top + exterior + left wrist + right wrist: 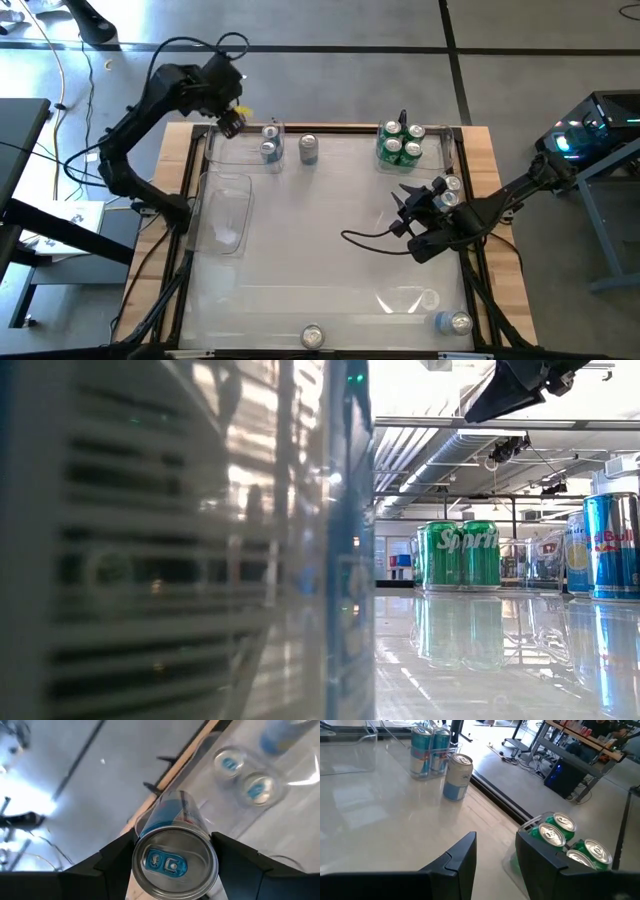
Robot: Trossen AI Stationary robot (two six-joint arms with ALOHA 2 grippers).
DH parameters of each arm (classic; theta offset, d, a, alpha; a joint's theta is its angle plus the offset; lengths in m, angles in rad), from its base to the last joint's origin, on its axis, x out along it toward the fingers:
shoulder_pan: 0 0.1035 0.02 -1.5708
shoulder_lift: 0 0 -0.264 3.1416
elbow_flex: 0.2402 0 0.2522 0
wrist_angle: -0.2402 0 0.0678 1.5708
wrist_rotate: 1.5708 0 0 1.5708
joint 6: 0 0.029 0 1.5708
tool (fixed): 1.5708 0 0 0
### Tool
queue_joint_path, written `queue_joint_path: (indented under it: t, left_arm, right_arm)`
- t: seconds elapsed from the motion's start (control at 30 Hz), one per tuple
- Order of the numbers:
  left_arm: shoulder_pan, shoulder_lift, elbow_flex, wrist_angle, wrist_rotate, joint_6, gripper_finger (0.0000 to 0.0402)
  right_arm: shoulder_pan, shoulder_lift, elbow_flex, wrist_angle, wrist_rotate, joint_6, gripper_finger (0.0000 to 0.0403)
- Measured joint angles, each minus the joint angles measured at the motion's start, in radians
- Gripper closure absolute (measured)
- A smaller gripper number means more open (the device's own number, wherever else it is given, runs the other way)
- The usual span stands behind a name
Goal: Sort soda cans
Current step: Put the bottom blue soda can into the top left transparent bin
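The table [330, 250] carries sorted groups: green cans [400, 143] cluster at upper right, blue cans [271, 142] stand in a clear tray [232, 152] at upper centre. The left gripper [230, 122], upper left, clenches a blue can [172, 855], apparently to join that group. The right gripper [415, 200], right of centre, hangs released and empty.

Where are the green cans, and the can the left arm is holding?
green cans [400, 145], high view, silver tops of the cluster.
held can [175, 862], left wrist view, lid with blue tab, between the fingers.
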Motion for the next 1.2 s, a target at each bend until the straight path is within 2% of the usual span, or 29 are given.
queue_joint_path:
  t: [0.23,0.4,0.63,0.87,1.2]
  left_arm:
    - [0.163,0.048,-0.243,0.2,0.194,0.168,0.017]
    - [0.206,0.107,-0.334,0.312,0.254,0.226,0.017]
    - [0.206,0.197,-0.346,0.406,0.286,0.289,0.0166]
    - [0.206,0.276,-0.346,0.421,0.328,0.315,0.0163]
    - [0.206,0.283,-0.344,0.429,0.354,0.344,0.016]
  right_arm:
    - [0.0,0.0,0.0,0.049,0.0,-0.047,0.027]
    - [0.0,0.0,0.0,0.049,0.0,-0.047,0.027]
    - [0.0,0.0,0.0,0.049,-0.038,-0.015,0.027]
    - [0.0,0.0,0.0,0.063,-0.042,-0.01,0.027]
    - [-0.001,0.0,0.0,0.068,-0.041,-0.01,0.027]
